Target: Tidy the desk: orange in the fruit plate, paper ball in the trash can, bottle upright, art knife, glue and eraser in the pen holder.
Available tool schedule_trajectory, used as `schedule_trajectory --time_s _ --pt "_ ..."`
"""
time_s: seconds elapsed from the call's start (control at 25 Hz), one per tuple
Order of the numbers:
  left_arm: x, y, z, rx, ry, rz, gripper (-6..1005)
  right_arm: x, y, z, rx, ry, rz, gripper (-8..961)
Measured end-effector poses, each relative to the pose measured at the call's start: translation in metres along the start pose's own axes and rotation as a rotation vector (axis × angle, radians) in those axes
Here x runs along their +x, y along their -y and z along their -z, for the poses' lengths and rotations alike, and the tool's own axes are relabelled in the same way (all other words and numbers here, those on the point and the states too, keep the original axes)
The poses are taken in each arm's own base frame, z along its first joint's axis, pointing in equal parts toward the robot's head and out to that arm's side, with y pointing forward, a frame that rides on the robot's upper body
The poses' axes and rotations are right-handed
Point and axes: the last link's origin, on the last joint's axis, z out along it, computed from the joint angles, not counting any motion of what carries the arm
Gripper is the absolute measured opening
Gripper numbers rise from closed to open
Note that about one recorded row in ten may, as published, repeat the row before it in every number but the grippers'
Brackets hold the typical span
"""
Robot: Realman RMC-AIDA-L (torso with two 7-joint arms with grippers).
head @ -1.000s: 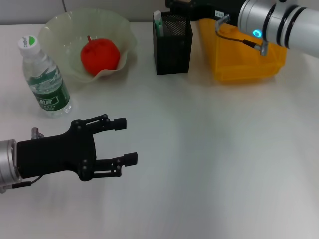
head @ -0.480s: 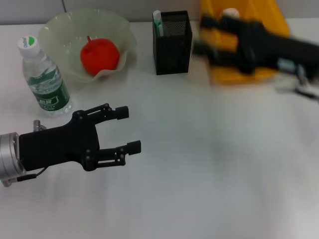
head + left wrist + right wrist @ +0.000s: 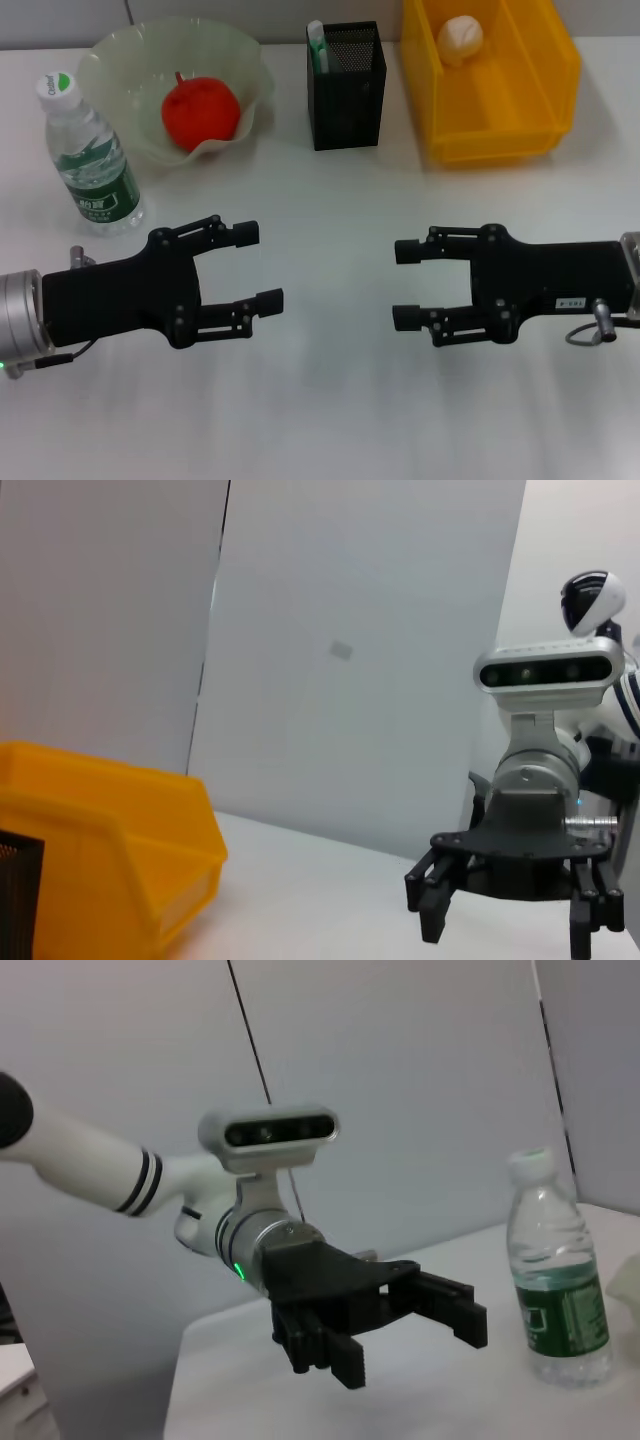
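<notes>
Yellow trash can (image 3: 495, 135) at 1 o'clock now holds the paper ball (image 3: 461, 40).
Right gripper (image 3: 402, 284), withdrawn from the bin, hovers low at 4 o'clock, fingers spread, empty; left gripper (image 3: 263, 265) at 8 o'clock likewise released, barely shifted.

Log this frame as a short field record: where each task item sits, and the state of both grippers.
orange: in the fruit plate
paper ball: inside the trash can
bottle: upright, beside the fruit plate
pen holder: between plate and trash can, a white-and-green item standing in it
eraser, art knife: not visible on the desk
left gripper: open, empty, low over the desk
right gripper: open, empty, facing the left gripper
</notes>
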Motion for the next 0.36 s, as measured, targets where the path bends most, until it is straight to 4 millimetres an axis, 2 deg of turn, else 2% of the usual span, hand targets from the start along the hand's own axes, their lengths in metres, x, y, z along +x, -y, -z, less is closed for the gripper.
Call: schedule_trajectory --time_s 0.36 --pt "-0.0026 0.0001 0.0025 -0.004 0.025 0.013 844 0.0030 -0.0010 0.0000 0.004 -0.004 0.012 776"
